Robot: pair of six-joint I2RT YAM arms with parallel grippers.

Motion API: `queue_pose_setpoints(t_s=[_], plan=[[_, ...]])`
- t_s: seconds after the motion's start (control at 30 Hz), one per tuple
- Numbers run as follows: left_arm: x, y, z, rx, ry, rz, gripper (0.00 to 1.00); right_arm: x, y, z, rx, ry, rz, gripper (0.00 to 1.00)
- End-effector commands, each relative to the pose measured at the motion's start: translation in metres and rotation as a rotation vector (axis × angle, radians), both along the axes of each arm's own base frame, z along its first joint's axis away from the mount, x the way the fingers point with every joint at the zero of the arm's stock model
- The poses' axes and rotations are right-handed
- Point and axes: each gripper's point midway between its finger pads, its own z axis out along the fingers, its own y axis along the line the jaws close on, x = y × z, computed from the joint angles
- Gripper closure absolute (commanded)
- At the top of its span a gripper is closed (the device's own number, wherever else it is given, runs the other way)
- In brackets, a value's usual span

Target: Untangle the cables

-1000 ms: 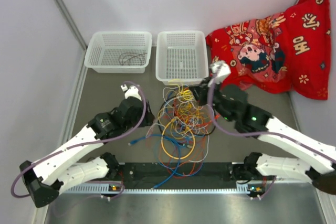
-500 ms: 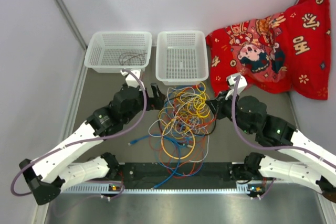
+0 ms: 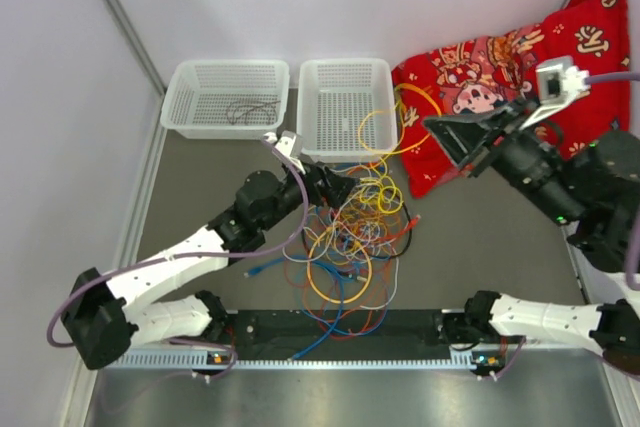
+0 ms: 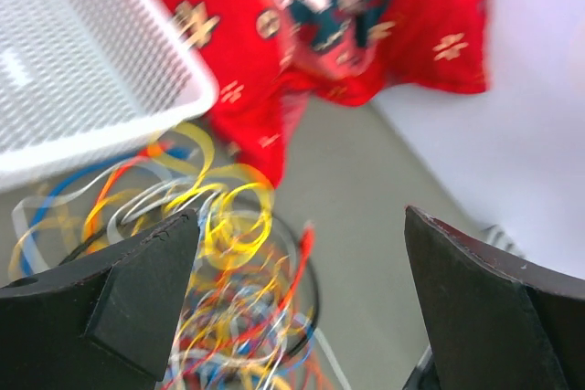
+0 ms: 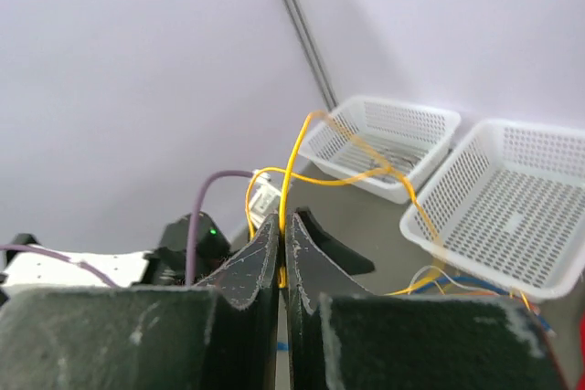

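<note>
The cables (image 3: 345, 247) lie in a tangle of yellow, orange, blue, white, red and black loops on the grey table, in front of the two baskets. My right gripper (image 3: 432, 125) is raised above the right of the tangle and is shut on a yellow cable (image 3: 363, 132), which hangs in loops down to the pile. The right wrist view shows the jaws (image 5: 283, 222) pinching that yellow cable (image 5: 292, 157). My left gripper (image 3: 338, 187) is open at the tangle's upper left edge. In the left wrist view its fingers (image 4: 137, 271) stand wide apart over the blurred cables (image 4: 228, 253).
Two white mesh baskets stand at the back: the left one (image 3: 225, 65) holds a dark cable (image 3: 250, 109), the right one (image 3: 345, 63) shows none inside. A red printed cloth (image 3: 520, 87) lies at the back right. A black rail (image 3: 340, 325) runs along the near edge.
My right gripper has risen and pulled back to the right with the yellow cable, drawing loops out of the pile. My left gripper has moved right to the tangle's edge.
</note>
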Motion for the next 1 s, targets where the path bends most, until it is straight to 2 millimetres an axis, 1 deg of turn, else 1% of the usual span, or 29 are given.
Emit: queue_pose_setpoints(t_s=[0.0, 0.03, 0.07, 0.1, 0.13, 0.17, 0.2, 0.23, 0.27, 0.37, 0.4, 0.43, 0.47, 0.5, 0.57, 0.6, 0.63, 0.67, 0.7, 0.73, 0.77, 0.8, 0.83, 0.87, 0.9, 0.93, 0.97], plan=[[-0.007, -0.023, 0.072, -0.202, -0.195, -0.114, 0.02, -0.016, 0.005, 0.016, 0.014, -0.021, 0.089, 1.00], [-0.007, -0.027, 0.078, -0.217, -0.209, -0.129, 0.02, -0.019, 0.006, 0.018, 0.023, -0.022, 0.102, 1.00], [-0.009, -0.030, 0.088, -0.251, -0.242, -0.148, 0.03, -0.019, 0.007, 0.018, 0.028, -0.017, 0.108, 1.00], [-0.009, -0.035, 0.087, -0.260, -0.247, -0.163, 0.03, -0.021, 0.007, 0.018, 0.036, -0.011, 0.114, 1.00], [-0.010, -0.039, 0.092, -0.276, -0.259, -0.178, 0.03, -0.022, 0.008, 0.018, 0.039, -0.006, 0.121, 1.00], [-0.010, -0.045, 0.092, -0.281, -0.262, -0.191, 0.03, -0.023, 0.007, 0.018, 0.044, -0.005, 0.124, 1.00], [-0.008, -0.047, 0.096, -0.291, -0.265, -0.190, 0.04, -0.023, 0.007, 0.018, 0.047, -0.002, 0.123, 1.00], [-0.007, -0.049, 0.104, -0.300, -0.273, -0.193, 0.03, -0.023, 0.005, 0.018, 0.050, -0.001, 0.117, 1.00], [-0.005, -0.052, 0.101, -0.294, -0.264, -0.194, 0.04, -0.022, 0.004, 0.017, 0.048, -0.001, 0.112, 1.00], [-0.006, -0.052, 0.108, -0.322, -0.276, -0.197, 0.04, -0.021, 0.001, 0.013, 0.047, 0.005, 0.096, 1.00], [-0.006, -0.051, 0.111, -0.329, -0.276, -0.194, 0.04, -0.018, 0.002, 0.007, 0.036, 0.015, 0.087, 1.00], [-0.005, -0.052, 0.110, -0.322, -0.266, -0.191, 0.04, -0.017, -0.001, 0.005, 0.039, 0.014, 0.070, 1.00], [0.000, -0.049, 0.108, -0.311, -0.253, -0.159, 0.04, -0.015, -0.002, 0.003, 0.037, 0.017, 0.059, 1.00], [0.007, -0.048, 0.100, -0.275, -0.224, -0.124, 0.05, -0.011, 0.001, -0.006, 0.018, 0.023, 0.046, 1.00], [0.023, -0.042, 0.066, -0.129, -0.090, -0.030, 0.08, 0.001, -0.001, -0.017, -0.011, 0.037, -0.014, 1.00], [0.037, -0.028, 0.053, -0.073, -0.044, 0.076, 0.08, 0.008, 0.001, -0.027, -0.040, 0.046, -0.042, 1.00], [0.039, -0.017, 0.023, 0.040, 0.053, 0.128, 0.08, 0.017, -0.003, -0.032, -0.049, 0.055, -0.098, 1.00], [0.042, -0.006, 0.011, 0.089, 0.089, 0.182, 0.08, 0.025, 0.003, -0.040, -0.078, 0.065, -0.122, 1.00], [0.045, 0.008, 0.003, 0.116, 0.120, 0.256, 0.08, 0.031, 0.003, -0.043, -0.095, 0.066, -0.148, 1.00], [0.042, 0.019, -0.016, 0.168, 0.163, 0.291, 0.08, 0.039, 0.005, -0.043, -0.098, 0.064, -0.173, 1.00], [0.035, 0.032, -0.027, 0.206, 0.199, 0.317, 0.08, 0.048, 0.014, -0.050, -0.118, 0.075, -0.182, 1.00], [0.034, 0.044, -0.035, 0.213, 0.225, 0.366, 0.08, 0.057, 0.014, -0.046, -0.113, 0.074, -0.201, 1.00], [0.028, 0.053, -0.050, 0.238, 0.251, 0.387, 0.08, 0.063, 0.016, -0.043, -0.096, 0.075, -0.208, 1.00], [0.021, 0.066, -0.054, 0.247, 0.267, 0.410, 0.08, 0.069, 0.020, -0.041, -0.085, 0.075, -0.205, 1.00], [0.018, 0.074, -0.058, 0.230, 0.294, 0.444, 0.08, 0.085, 0.022, -0.044, -0.083, 0.091, -0.235, 1.00], [0.014, 0.084, -0.069, 0.245, 0.310, 0.474, 0.08, 0.091, 0.026, -0.044, -0.077, 0.093, -0.233, 1.00], [0.007, 0.093, -0.070, 0.237, 0.326, 0.489, 0.08, 0.099, 0.028, -0.038, -0.052, 0.090, -0.242, 1.00]])
